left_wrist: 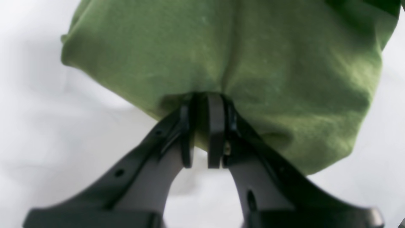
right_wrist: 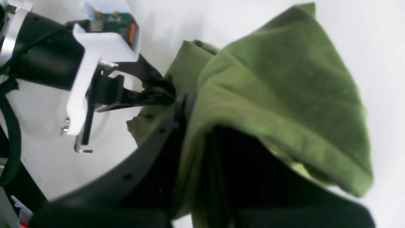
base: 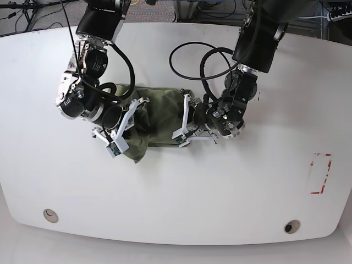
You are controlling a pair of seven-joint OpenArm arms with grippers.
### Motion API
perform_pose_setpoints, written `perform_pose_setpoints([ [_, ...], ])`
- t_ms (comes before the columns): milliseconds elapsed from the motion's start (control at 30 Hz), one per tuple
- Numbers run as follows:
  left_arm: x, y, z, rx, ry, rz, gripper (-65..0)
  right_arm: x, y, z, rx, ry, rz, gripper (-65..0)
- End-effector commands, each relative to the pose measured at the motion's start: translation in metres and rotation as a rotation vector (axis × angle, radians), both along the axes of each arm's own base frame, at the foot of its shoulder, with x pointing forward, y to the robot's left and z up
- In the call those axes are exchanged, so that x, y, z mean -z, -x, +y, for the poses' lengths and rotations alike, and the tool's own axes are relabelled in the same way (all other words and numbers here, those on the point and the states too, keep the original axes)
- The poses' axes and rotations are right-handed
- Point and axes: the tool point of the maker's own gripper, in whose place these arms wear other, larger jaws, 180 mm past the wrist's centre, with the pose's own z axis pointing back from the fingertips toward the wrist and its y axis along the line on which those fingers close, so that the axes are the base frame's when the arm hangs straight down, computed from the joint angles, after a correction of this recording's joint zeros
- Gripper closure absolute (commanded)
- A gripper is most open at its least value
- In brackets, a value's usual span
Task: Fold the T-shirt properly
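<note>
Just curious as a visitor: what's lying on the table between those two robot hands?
Only the partly folded T-shirt, gripped by the left gripper and the right gripper; the base view shows it.

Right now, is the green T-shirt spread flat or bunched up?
Neither: the T-shirt is partly folded and stretched fairly smooth between both arms, the left claw pinching its edge.

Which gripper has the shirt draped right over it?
The right gripper: the T-shirt hangs over its far finger, hiding it. The left gripper only pinches an edge, both fingers showing.

One T-shirt (base: 157, 118), two grippers, one table (base: 220, 187)
</note>
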Motion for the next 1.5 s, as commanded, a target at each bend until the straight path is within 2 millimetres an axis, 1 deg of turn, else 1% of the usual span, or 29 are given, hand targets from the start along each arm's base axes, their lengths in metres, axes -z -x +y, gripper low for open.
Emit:
perform_pose_setpoints([
  [0, 0.03, 0.029, 0.026, 0.036, -0.166, 0.107, -5.1, -0.017, -0.009, 0.006, -0.014, -0.028, -0.06, -5.4],
  [33, 0.03, 0.029, 0.026, 0.036, -0.166, 0.107, -5.1, -0.017, -0.008, 0.009, -0.025, -0.026, -0.06, -10.0],
  [67, 0.03, 0.029, 0.026, 0.036, -0.166, 0.107, -5.1, -0.017, -0.007, 0.011, -0.034, -0.023, -0.06, -13.2],
  [133, 0.03, 0.029, 0.026, 0.037, -0.164, 0.106, -5.4, -0.016, -0.006, 0.013, -0.061, 0.001, -0.061, -23.3],
  [167, 0.029, 0.028, 0.026, 0.037, -0.164, 0.104, -6.4, -0.016, -0.005, 0.014, -0.071, 0.01, -0.062, -28.2],
  [200, 0.027, 0.026, 0.025, 0.037, -0.162, 0.097, -8.2, -0.015, -0.004, 0.017, -0.086, 0.014, -0.062, -34.6],
  [267, 0.022, 0.021, 0.024, 0.036, -0.159, 0.081, -12.2, -0.015, -0.003, 0.021, -0.101, 0.018, -0.063, -44.9],
  [367, 0.015, 0.017, 0.022, 0.038, -0.151, 0.057, -17.5, -0.018, -0.003, 0.022, -0.107, 0.021, -0.073, -55.8],
  [433, 0.01, 0.014, 0.02, 0.039, -0.145, 0.038, -20.0, -0.02, -0.003, 0.023, -0.108, 0.021, -0.079, -59.6],
  [533, 0.001, 0.01, 0.018, 0.041, -0.138, 0.008, -23.1, -0.024, -0.003, 0.025, -0.111, 0.02, -0.089, -60.6],
  [600, -0.003, 0.008, 0.018, 0.042, -0.141, -0.003, -23.6, -0.024, -0.003, 0.025, -0.111, 0.02, -0.091, -60.6],
  [667, -0.008, 0.005, 0.018, 0.04, -0.14, -0.019, -23.6, -0.029, -0.006, 0.024, -0.112, 0.025, -0.105, -60.6],
  [767, -0.021, -0.005, 0.022, 0.007, -0.119, -0.057, -24.2, -0.03, -0.007, 0.023, -0.112, 0.028, -0.108, -60.6],
  [867, -0.032, -0.016, 0.032, -0.047, -0.099, -0.084, -24.2, -0.032, -0.007, 0.021, -0.108, 0.034, -0.116, -60.6],
  [1000, -0.043, -0.026, 0.05, -0.132, -0.068, -0.089, -24.2, -0.029, -0.007, 0.011, -0.105, 0.065, -0.113, -60.6],
  [1133, -0.06, -0.033, 0.056, -0.177, 0.028, -0.102, -24.2, -0.028, -0.007, 0.005, -0.102, 0.081, -0.109, -60.6],
  [1167, -0.063, -0.034, 0.058, -0.184, 0.048, -0.106, -24.2, -0.028, -0.007, 0.005, -0.102, 0.081, -0.109, -60.6],
  [1300, -0.073, -0.039, 0.077, -0.229, 0.107, -0.109, -24.2, -0.027, -0.007, 0.005, -0.102, 0.081, -0.107, -60.6],
  [1400, -0.082, -0.041, 0.083, -0.25, 0.159, -0.112, -24.2, -0.026, -0.007, 0.005, -0.102, 0.08, -0.104, -60.6],
  [1467, -0.093, -0.045, 0.087, -0.267, 0.193, -0.133, -24.2, -0.026, -0.006, 0.005, -0.102, 0.08, -0.103, -60.6],
])
